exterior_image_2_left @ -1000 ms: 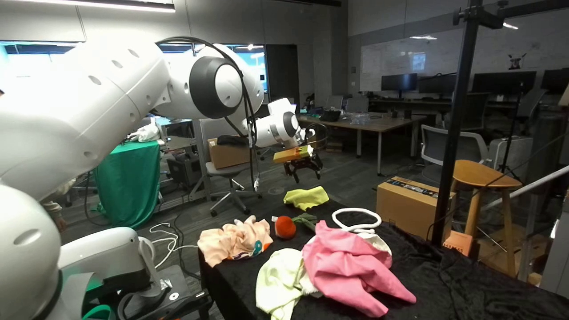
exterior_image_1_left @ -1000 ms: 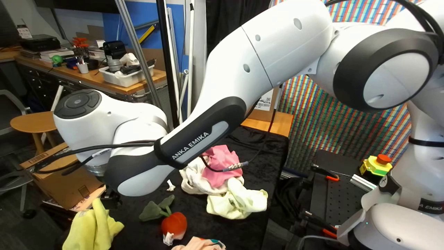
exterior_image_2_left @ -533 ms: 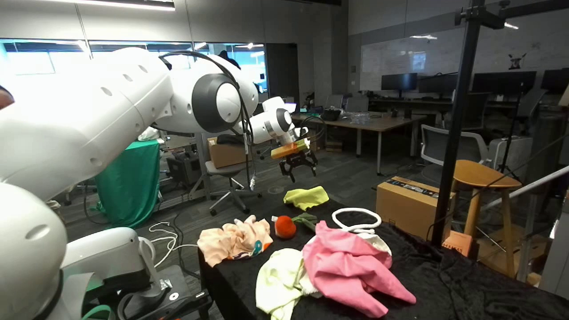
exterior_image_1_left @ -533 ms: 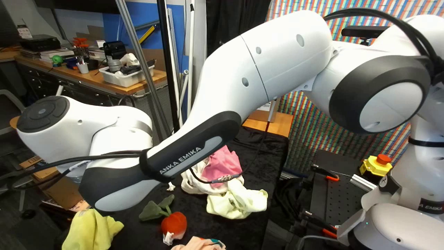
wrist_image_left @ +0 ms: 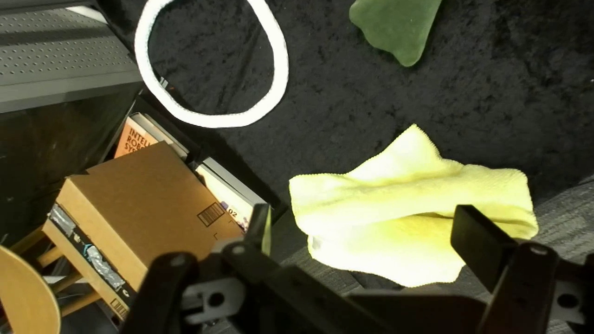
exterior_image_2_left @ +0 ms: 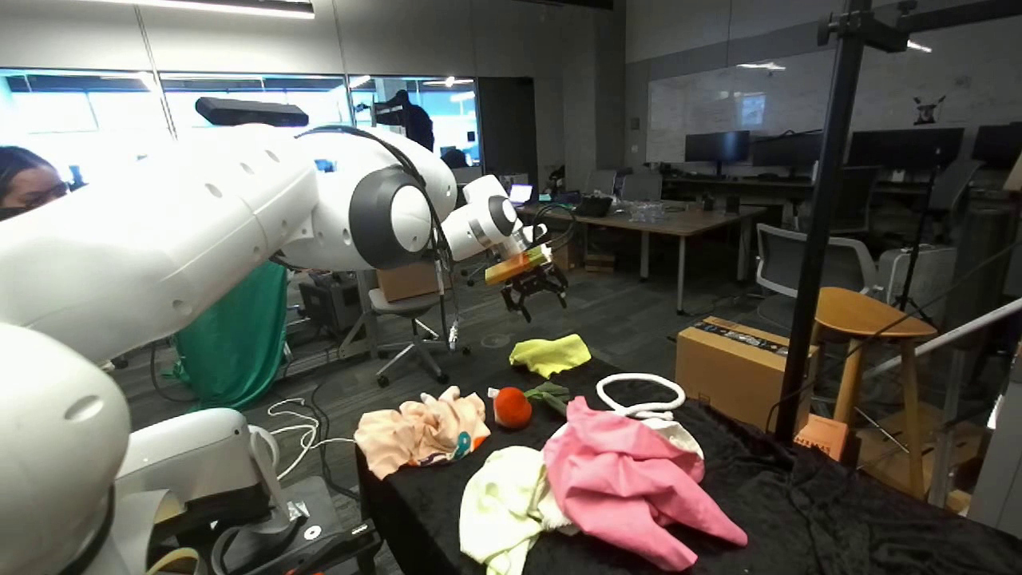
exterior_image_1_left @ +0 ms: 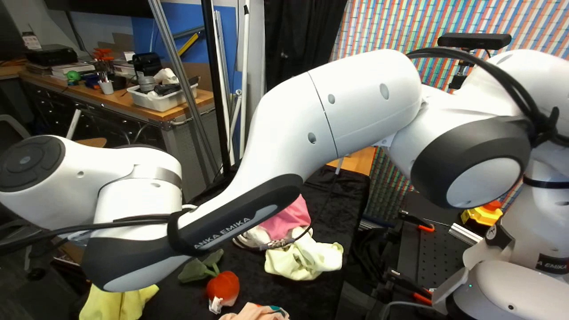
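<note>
My gripper (exterior_image_2_left: 545,311) is open and empty, held in the air above and beyond the table's far edge in an exterior view. In the wrist view its fingers (wrist_image_left: 362,218) are wide apart, with a crumpled yellow cloth (wrist_image_left: 408,199) below, partly behind one finger. The cloth lies at the table edge and also shows in both exterior views (exterior_image_2_left: 551,354) (exterior_image_1_left: 118,304). Close by lie a red plush vegetable (exterior_image_2_left: 512,408) with green leaves (wrist_image_left: 397,28) and a white rope ring (wrist_image_left: 218,120). In an exterior view the arm hides the gripper.
The black-covered table (exterior_image_2_left: 838,519) also bears a pink cloth (exterior_image_2_left: 631,479), a pale yellow cloth (exterior_image_2_left: 503,499) and a peach cloth (exterior_image_2_left: 419,435). A cardboard box (wrist_image_left: 153,199), books (wrist_image_left: 134,139) and a stool (exterior_image_2_left: 866,311) stand beyond the edge. A black pole (exterior_image_2_left: 822,224) rises beside the table.
The arm's upper links have lowered in both exterior views. The wrist has shifted left in both. The gripper has tilted slightly. The cloths and plush have not moved.
</note>
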Controlling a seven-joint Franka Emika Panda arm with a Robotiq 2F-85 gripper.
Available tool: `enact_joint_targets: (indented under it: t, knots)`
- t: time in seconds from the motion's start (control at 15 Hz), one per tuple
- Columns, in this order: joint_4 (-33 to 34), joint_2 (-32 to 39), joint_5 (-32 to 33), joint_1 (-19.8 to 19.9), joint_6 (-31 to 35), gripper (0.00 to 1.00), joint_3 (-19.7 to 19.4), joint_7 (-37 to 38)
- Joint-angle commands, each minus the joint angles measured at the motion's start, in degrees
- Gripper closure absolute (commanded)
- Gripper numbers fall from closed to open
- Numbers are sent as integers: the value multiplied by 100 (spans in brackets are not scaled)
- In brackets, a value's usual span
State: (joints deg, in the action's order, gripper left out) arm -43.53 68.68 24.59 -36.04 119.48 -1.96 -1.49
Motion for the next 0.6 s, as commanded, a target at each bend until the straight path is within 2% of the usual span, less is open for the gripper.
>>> enact_joint_targets:
  t: [0.0,0.47,0.53]
  knots:
    - [1094,664,-9,-97,-378,0,-169,312]
    - [1613,1044,-200,-129,-927,0,-332,543]
    - [1354,881,-113,-95,-927,0,-246,570]
